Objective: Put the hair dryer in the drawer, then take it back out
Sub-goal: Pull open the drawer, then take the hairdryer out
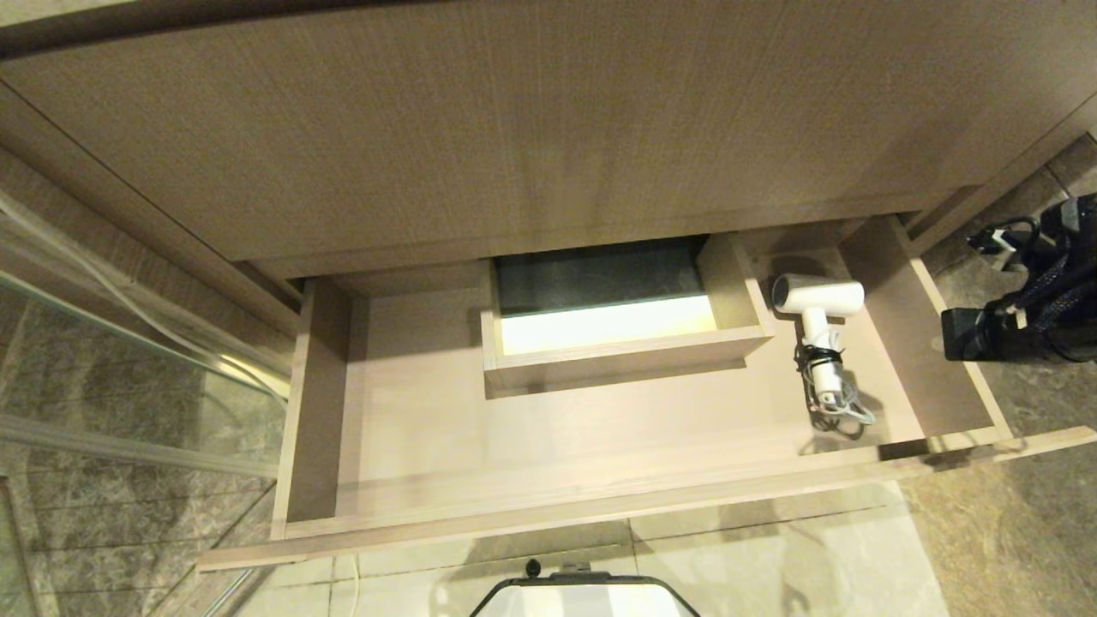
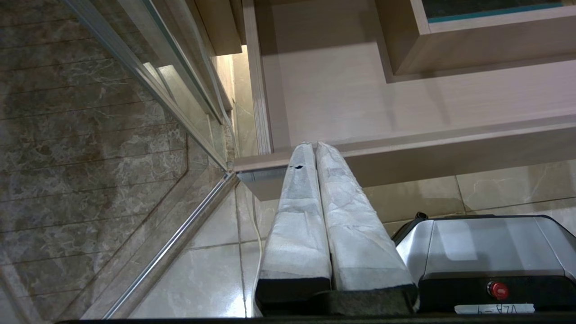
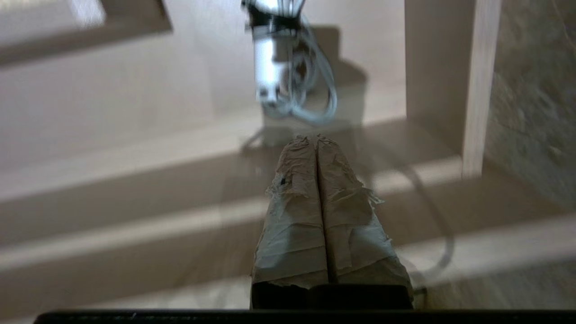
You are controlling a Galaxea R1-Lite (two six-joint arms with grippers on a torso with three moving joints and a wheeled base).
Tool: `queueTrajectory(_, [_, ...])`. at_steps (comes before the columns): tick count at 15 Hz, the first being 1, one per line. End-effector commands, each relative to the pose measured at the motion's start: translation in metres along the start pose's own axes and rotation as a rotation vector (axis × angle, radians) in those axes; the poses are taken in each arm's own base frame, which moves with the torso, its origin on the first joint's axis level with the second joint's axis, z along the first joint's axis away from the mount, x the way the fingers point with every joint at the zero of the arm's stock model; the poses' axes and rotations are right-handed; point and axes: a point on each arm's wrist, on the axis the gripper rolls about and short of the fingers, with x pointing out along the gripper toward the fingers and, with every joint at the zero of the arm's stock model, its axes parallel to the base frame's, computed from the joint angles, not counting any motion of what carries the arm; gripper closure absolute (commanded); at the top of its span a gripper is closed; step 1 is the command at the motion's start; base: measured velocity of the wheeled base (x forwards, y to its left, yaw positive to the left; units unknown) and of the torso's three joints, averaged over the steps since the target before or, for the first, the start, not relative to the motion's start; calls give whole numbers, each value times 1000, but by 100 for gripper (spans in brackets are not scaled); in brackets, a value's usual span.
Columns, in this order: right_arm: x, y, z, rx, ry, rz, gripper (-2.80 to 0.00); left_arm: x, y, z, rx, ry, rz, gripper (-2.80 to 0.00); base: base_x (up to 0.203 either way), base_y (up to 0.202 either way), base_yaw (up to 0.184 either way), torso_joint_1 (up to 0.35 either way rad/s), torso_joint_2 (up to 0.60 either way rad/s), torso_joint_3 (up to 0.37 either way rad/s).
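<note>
Hair dryer (image 1: 818, 296) lying flat on the floor of the open drawer (image 1: 428, 428), in the right-hand section between the boxed cut-out (image 1: 617, 343) and the right side wall. Barrel crosswise, round end face toward the cut-out; handle pointing at the drawer front, cord (image 1: 844, 413) bundled at its tip. No readable writing on it. Right gripper (image 3: 313, 139) pressed together, empty, above the drawer front, apart from the dryer. Left gripper (image 2: 313, 146) also together, near the drawer's left front corner. Partial upside-down characters on a white label (image 2: 494, 308) on the robot base, illegible.
</note>
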Motion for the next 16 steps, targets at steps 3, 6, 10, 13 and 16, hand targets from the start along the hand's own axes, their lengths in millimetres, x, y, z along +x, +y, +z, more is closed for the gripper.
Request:
queueTrajectory(3, [73,-4,-2,42,71,-23,0,0,0,0,0,2,0,0,0,0,0,0,0,0])
queueTrajectory(6, [104,-6,1,100,74,-31,-280,0,0,0,0,0,0,0,0,0,0,0,0,0])
queueTrajectory(10, [135,1,9,200,11,-15,-280,0,0,0,0,1,0,0,0,0,0,0,0,0])
queueTrajectory(13, [156,4,9,216,-9,-6,-280,0,0,0,0,1,0,0,0,0,0,0,0,0])
queueTrajectory(16, [173,4,9,222,-29,0,-280,0,0,0,0,0,0,0,0,0,0,0,0,0])
